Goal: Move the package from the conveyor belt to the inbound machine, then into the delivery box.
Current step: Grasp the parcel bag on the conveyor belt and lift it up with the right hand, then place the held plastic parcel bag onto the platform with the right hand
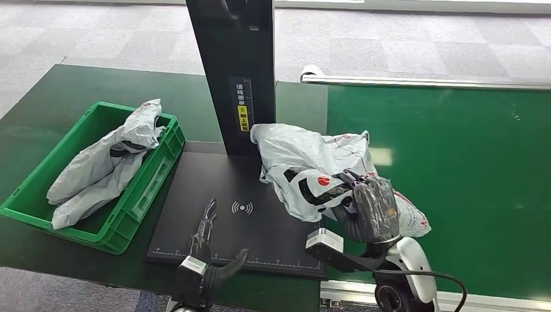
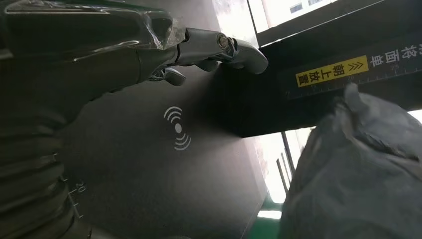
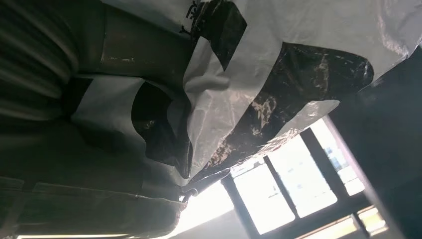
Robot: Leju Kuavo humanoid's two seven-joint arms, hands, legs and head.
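Head view, largest first: green conveyor belt [image 1: 455,162] along the right side, edged by a metal rail [image 1: 422,82] at its far end. Dark green table [image 1: 52,104] to the left, carrying the rest. Black inbound machine [image 1: 214,214] in the middle – flat scanning plate with a white wireless symbol [image 1: 242,208] and a ruler scale along the near edge, tall black post [image 1: 232,65] rising from the back with a yellow label. Green delivery box [image 1: 149,175] just left of the plate, touching its edge, with grey packages [image 1: 107,162] lying inside, one leaning up over the far rim.

Grey package [image 1: 305,162] with black and red markings held up in the air, partly over the right side of the scanning plate, partly over the belt edge, close beside the post. Right hand [image 1: 370,208] wrapped in clear film, gripping the near right part of that package, fingers closed into the plastic; same package [image 3: 278,64] pressed close against the hand in the right wrist view, white and black film creased.

Left hand [image 1: 206,234] low over the near edge of the plate, holding nothing, fingers apart and stretched forward – seen also in the left wrist view as left hand [image 2: 164,55] above the wireless symbol [image 2: 177,128], package [image 2: 358,169] off to the side
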